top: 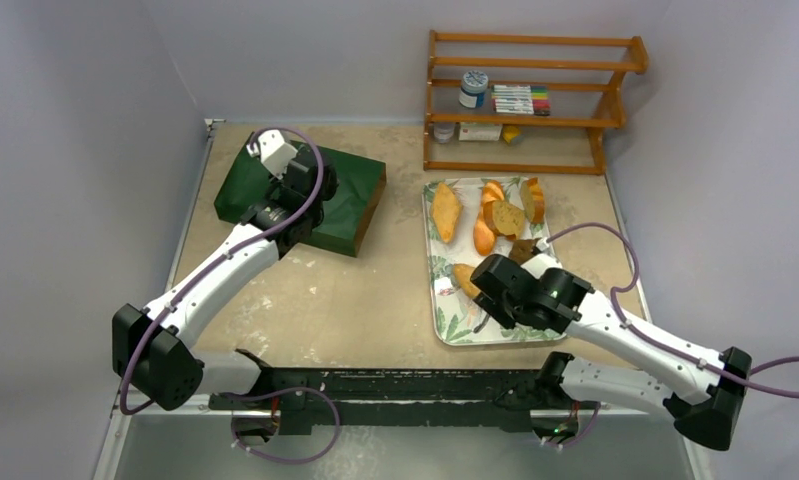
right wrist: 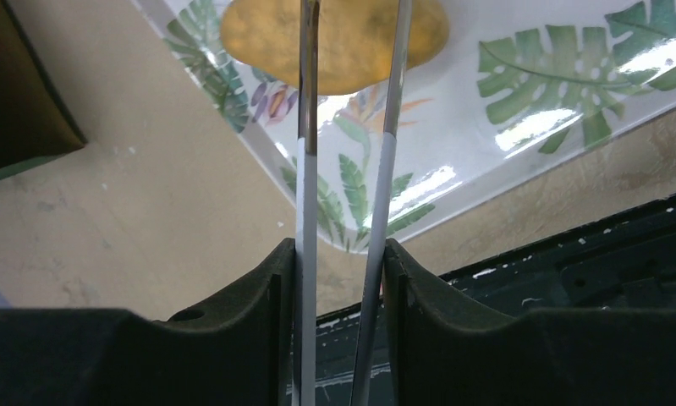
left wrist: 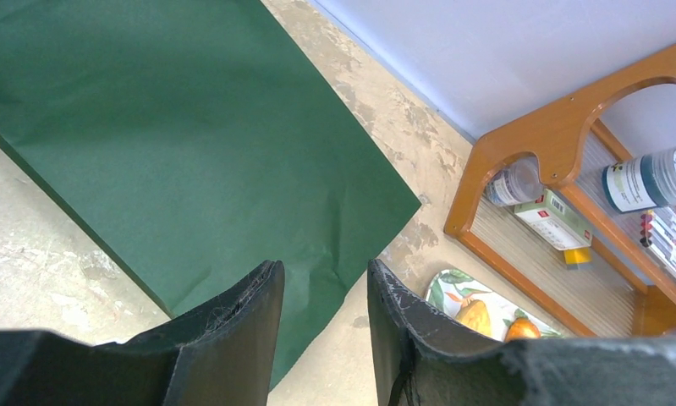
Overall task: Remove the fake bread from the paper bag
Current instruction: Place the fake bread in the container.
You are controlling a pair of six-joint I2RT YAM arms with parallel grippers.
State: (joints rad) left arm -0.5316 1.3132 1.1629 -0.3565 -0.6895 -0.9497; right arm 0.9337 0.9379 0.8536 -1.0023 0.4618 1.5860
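Right wrist: right gripper (right wrist: 341,254) clamps thin tongs (right wrist: 307,169) over an oval loaf (right wrist: 343,42) on the tray (right wrist: 520,110) — for reach, I'd guess; left gripper (left wrist: 326,288) hangs parted, empty, above the far-left paper bag (left wrist: 173,135).

Your left arm (top: 215,270) and right arm (top: 640,338) are white tubes between chunky black joint housings (top: 160,357), each trailed by a looping purple cable (top: 321,170), and your left hand (left wrist: 326,279) and right hand (right wrist: 341,254) have matte black, scuffed fingers (left wrist: 233,347).
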